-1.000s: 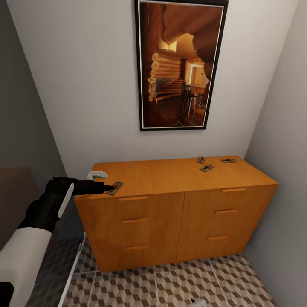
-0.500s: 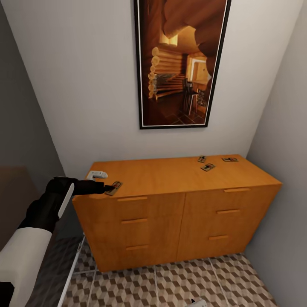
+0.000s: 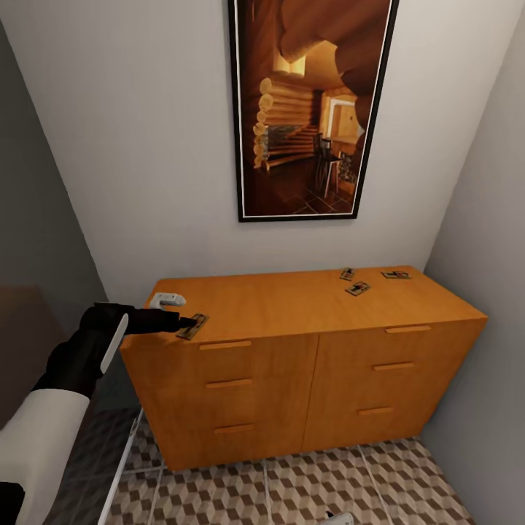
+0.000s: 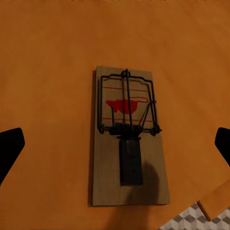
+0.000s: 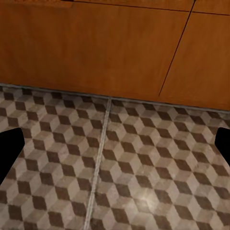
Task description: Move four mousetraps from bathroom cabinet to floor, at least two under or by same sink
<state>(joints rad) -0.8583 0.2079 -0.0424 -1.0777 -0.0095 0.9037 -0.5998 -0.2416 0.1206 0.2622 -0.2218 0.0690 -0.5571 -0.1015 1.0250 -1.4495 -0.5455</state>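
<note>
All four mousetraps are on the cabinet (image 3: 292, 343) top and none on the bathroom floor (image 3: 292, 488), so by my reading the task is at its first pickup with every placement left to do. The nearest mousetrap (image 3: 193, 325) lies at the front left corner of the cabinet top, close to the front edge; the left wrist view shows it flat, wire and red bait patch up (image 4: 128, 139), centred between the two dark fingertips at that picture's edges. The left claw (image 3: 188, 321) is at this trap, spread wide and holding nothing; whether a fingertip touches the wood I cannot tell. The other three sit in a loose cluster near the back right corner: one mousetrap (image 3: 347, 274), a second (image 3: 357, 289) in front of it, and a third (image 3: 395, 275) nearest the right end. The small white piece at the back left is part of the left claw itself. The right claw (image 5: 115, 148) hangs low over the cube-patterned tiles before the drawer fronts, spread wide and empty. Against the earlier frames the whole scene has slid a little, so the camera has moved; the left claw stays at the same trap, and the traps lie as before.
</note>
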